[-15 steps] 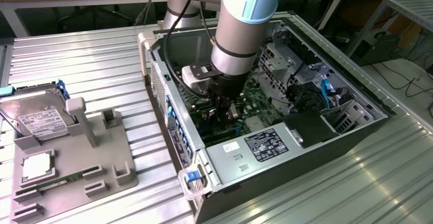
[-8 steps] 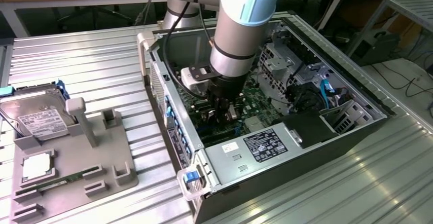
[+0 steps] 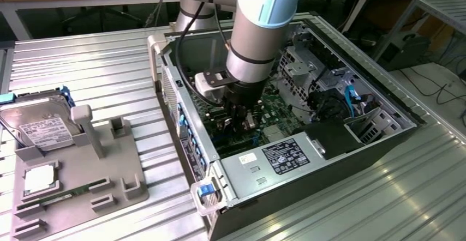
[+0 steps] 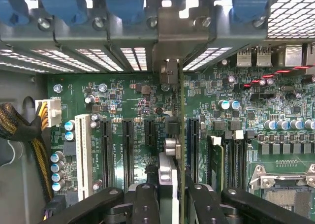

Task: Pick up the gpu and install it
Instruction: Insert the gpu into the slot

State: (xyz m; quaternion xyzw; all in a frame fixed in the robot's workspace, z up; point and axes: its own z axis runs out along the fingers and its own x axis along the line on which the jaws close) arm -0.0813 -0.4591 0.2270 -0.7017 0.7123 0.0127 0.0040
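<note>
The thin dark gpu card [image 4: 173, 150] with its silver metal end bracket stands edge-on over the green motherboard [image 4: 123, 101], among the long black expansion slots, its bracket reaching the slotted rear wall. The black two-fingered gripper [image 4: 170, 194] is clamped on the card's upper edge. The grey robot arm [image 3: 255, 39] reaches down into the open black computer case [image 3: 350, 143], with the grey parts tray [image 3: 80, 186] and silver hard drive [image 3: 40, 126] well apart on the exterior view's left.

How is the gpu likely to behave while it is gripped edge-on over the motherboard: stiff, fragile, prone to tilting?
The gpu looks like a thin rigid board, so probably stiff. The gripper clamps only its upper edge, so it could tilt if nudged sideways. Its exposed components suggest fragility over the motherboard.
</note>
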